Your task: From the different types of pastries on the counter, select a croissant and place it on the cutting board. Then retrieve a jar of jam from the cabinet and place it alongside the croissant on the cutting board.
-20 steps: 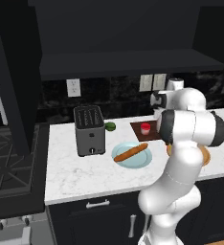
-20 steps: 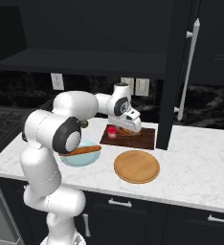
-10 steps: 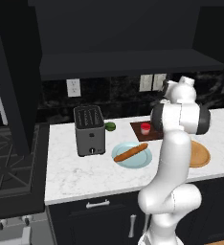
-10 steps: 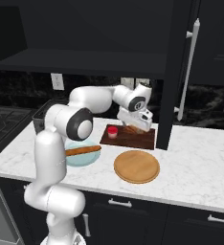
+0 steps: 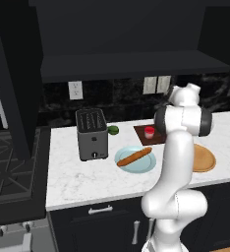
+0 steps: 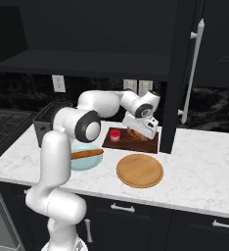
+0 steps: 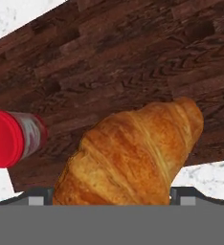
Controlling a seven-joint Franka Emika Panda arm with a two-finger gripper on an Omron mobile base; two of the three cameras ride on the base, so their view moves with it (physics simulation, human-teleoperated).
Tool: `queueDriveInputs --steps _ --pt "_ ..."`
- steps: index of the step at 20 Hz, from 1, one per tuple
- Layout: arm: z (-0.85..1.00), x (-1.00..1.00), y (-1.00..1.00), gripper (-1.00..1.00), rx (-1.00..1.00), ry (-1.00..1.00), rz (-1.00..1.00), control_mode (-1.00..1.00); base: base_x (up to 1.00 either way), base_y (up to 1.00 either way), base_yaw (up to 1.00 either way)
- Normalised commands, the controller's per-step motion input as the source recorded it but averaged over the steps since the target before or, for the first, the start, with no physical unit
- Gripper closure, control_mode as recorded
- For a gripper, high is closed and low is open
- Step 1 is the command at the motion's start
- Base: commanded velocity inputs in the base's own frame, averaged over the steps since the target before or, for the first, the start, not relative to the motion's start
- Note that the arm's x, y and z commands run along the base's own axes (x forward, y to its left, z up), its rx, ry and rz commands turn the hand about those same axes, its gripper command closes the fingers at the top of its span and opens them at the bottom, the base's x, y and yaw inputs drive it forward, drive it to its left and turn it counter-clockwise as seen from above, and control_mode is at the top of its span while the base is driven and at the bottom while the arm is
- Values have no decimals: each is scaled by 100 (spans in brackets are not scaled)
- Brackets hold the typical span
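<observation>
Croissant (image 7: pixel 133 153) and jam jar (image 7: pixel 11 139) on cutting board (image 7: pixel 133 62).

We can read no text, brand, number or sign anywhere. The jar of jam (image 7: pixel 12 139) carries a pale label band, but we make out no letters on it, and the toaster (image 5: pixel 92 134) shows no legible marking either.

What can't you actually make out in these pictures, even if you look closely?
- Claw: right base view, its white body hides the fingers; open or shut unclear.
- Golden-brown flaky croissant: hand view, lower end hidden behind the gray gripper part.
- Dark brown wooden cutting board: left base view, the white arm covers its right part.
</observation>
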Motion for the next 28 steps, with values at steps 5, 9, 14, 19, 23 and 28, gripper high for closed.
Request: queueDriveInputs --steps 5,9,14,19,23,28 --pt "-1 27 4 100 1 -6 0 -100 0 0 0" --pt "0 26 0 100 0 -17 0 -100 0 0 0" --pt "-21 5 -1 100 -2 -24 0 -100 0 0 0" --pt "-42 0 0 100 -16 0 0 -100 0 0 0" --pt "-36 12 0 100 -18 0 0 -100 0 0 0" --pt "-4 49 0 100 -7 0 0 -100 0 0 0"
